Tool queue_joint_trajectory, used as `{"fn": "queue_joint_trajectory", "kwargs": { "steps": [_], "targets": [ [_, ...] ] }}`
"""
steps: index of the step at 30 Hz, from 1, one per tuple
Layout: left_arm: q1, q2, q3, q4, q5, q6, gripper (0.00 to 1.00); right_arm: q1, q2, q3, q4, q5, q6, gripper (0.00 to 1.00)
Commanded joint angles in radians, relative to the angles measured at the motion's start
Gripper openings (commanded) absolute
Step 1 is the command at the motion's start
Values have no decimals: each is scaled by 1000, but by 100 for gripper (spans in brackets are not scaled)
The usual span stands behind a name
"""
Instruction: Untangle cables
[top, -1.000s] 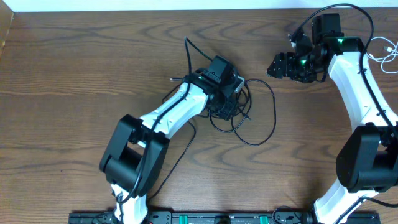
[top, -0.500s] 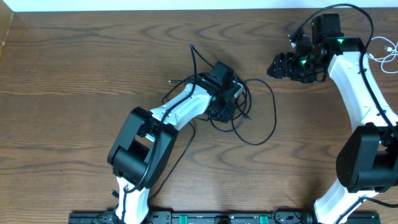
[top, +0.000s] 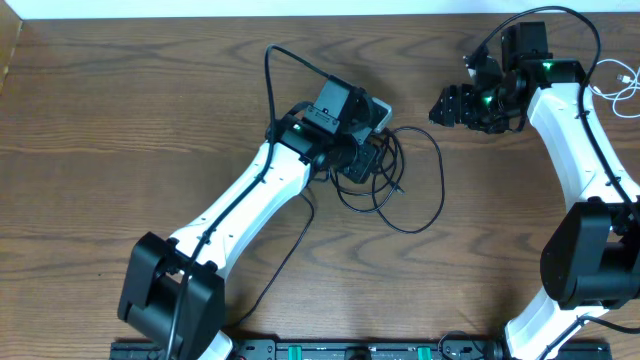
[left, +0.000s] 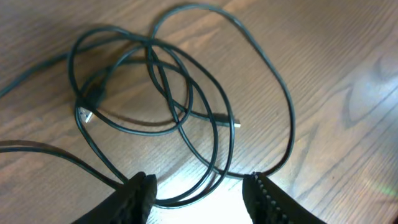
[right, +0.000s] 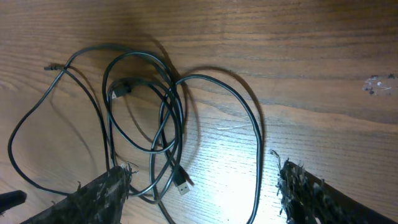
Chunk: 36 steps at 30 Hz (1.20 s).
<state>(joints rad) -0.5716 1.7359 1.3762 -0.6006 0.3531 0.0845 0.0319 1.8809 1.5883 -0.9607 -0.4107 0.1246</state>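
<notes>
The table (top: 150, 90) is dark brown wood with a wavy grain. The left arm (top: 250, 190), white shells with black joints, stretches diagonally from the near edge to the middle. The right arm (top: 575, 130) rises along the right side and bends inward at the wrist. The black cables (top: 385, 180), thin and glossy, lie mid-table in overlapping loops, with one wide loop trailing right. A white cable (top: 622, 80) lies at the far right edge. The left gripper (left: 202, 193) hangs over the tangle, its ridged fingers apart and gripping nothing. The right gripper (right: 205, 193) is spread wide and empty. A metal-tipped plug (left: 87, 112) lies inside the loops.
</notes>
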Motion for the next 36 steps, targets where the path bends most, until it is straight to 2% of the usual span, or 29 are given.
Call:
{"fn": "queue_joint_trajectory", "kwargs": {
  "steps": [1, 12, 19, 23, 25, 33, 35, 36],
  "targets": [
    [-3, 83, -31, -8, -7, 59, 52, -5, 4, 2, -1, 1, -10, 76],
    [-9, 252, -33, -12, -6, 67, 52, -5, 4, 2, -4, 1, -10, 76],
    [-31, 253, -33, -23, 13, 139, 50, -5, 4, 2, 0, 1, -10, 77],
    [-30, 250, -32, -23, 117, 215, 50, -5, 4, 2, 0, 1, -10, 77],
    [-30, 250, -32, -25, 118, 233, 51, 1, 4, 2, 0, 1, -10, 78],
    [-30, 291, -33, -19, 14, 255, 54, 5, 4, 2, -1, 1, -10, 78],
    [-30, 304, -33, -19, -16, 254, 53, 6, 4, 2, -3, 1, -10, 78],
    [-29, 305, -33, -15, -32, 251, 49, 6, 4, 2, -4, 1, -10, 78]
  ]
}}
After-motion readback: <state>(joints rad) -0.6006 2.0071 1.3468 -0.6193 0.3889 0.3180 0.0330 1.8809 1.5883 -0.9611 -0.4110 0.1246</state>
